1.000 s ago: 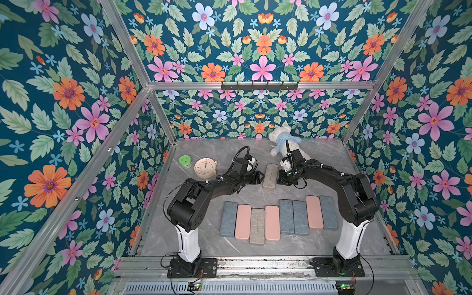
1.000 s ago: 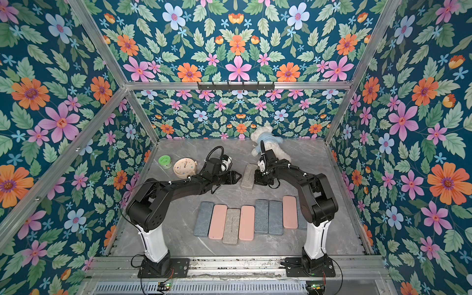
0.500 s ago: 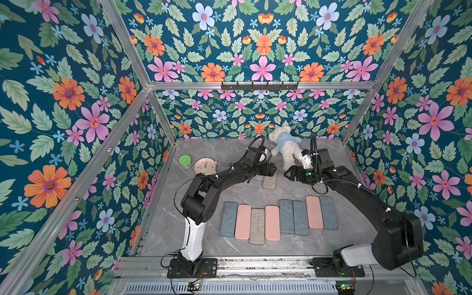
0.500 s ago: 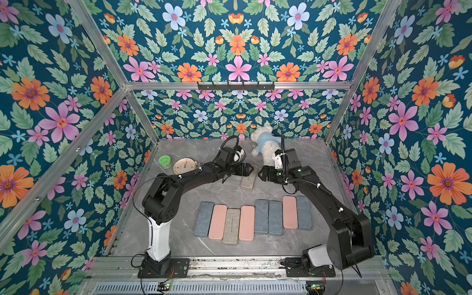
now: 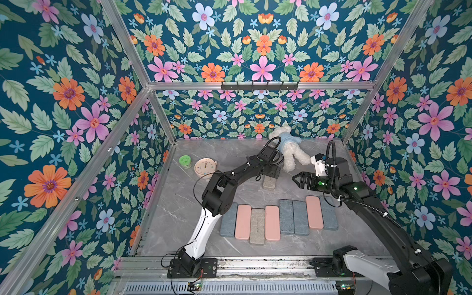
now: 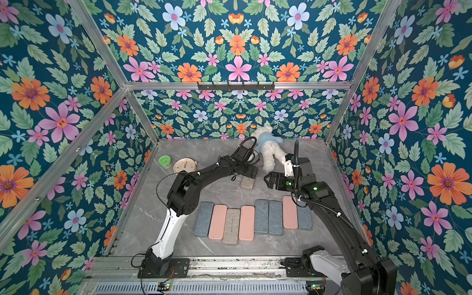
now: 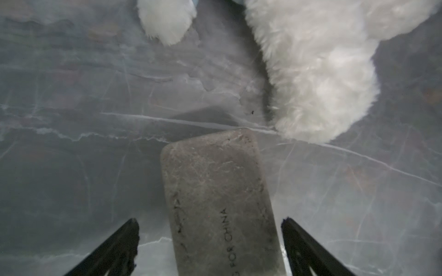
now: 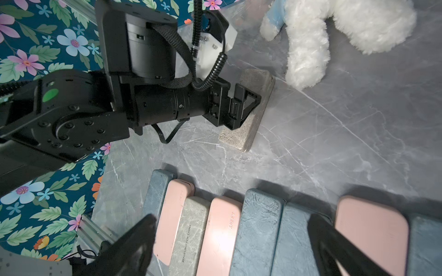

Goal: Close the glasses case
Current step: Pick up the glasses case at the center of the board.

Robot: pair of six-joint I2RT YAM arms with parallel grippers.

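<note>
top views / case: grey glasses case (image 5: 269,182) lies flat on the marble table (image 5: 255,250), behind the row of closed cases (image 5: 278,219) and just in front of the plush bear (image 5: 291,153).
top views / left arm: left gripper (image 5: 272,173) sits over the case's far half and hides it. Finger gap not readable from here.
top views / right arm: right gripper (image 6: 268,180) hovers beside the case, clearly apart from it, holding nothing.
top views / clutter: clock (image 5: 205,167) and green jar (image 5: 185,161) are well apart, no factor.
left wrist / fingers: both fingers (image 7: 119,248) are spread wide. The case (image 7: 220,198) runs between them with bare table showing on either side, so no clamp.
left wrist / case: lid face up, one bear leg (image 7: 318,83) just beside its far corner.
right wrist / case: lid looks down on its base, only a thin seam along the visible edge (image 8: 270,90). Left gripper (image 8: 248,105) is low over the middle. Whether it touches the lid, cannot tell.
right wrist / fingers: right gripper's own fingers (image 8: 134,241) stand wide apart over the row, nothing between them.
step: judging by the flat lid and both grippers open, the left one is coming down around the closed case to grasp it.
next: close the left gripper on the case and move it left and toward the front, then check the seam is shut along its length.
</note>
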